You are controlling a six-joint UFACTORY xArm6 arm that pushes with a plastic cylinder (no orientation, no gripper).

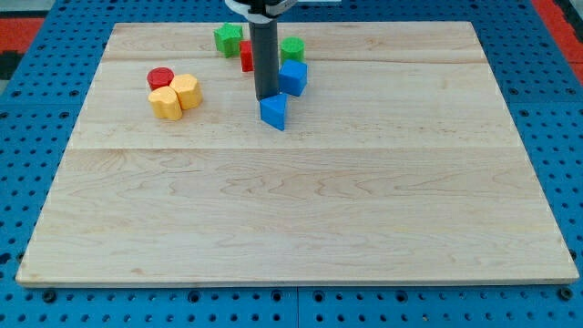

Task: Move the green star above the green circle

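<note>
The green star [228, 39] lies near the board's top edge, left of my rod. The green circle [292, 49] sits to the right of the rod. My tip [268, 97] stands between the two blue blocks, just above the blue triangular block [273, 112] and left of the blue cube [293, 77]. A red block [246, 56] shows at the rod's left side, mostly hidden behind it. The tip is below and to the right of the green star, apart from it.
A red cylinder [161, 77] and two yellow blocks [186, 91] [165, 102] cluster at the board's upper left. The wooden board [301, 210] lies on a blue pegboard table.
</note>
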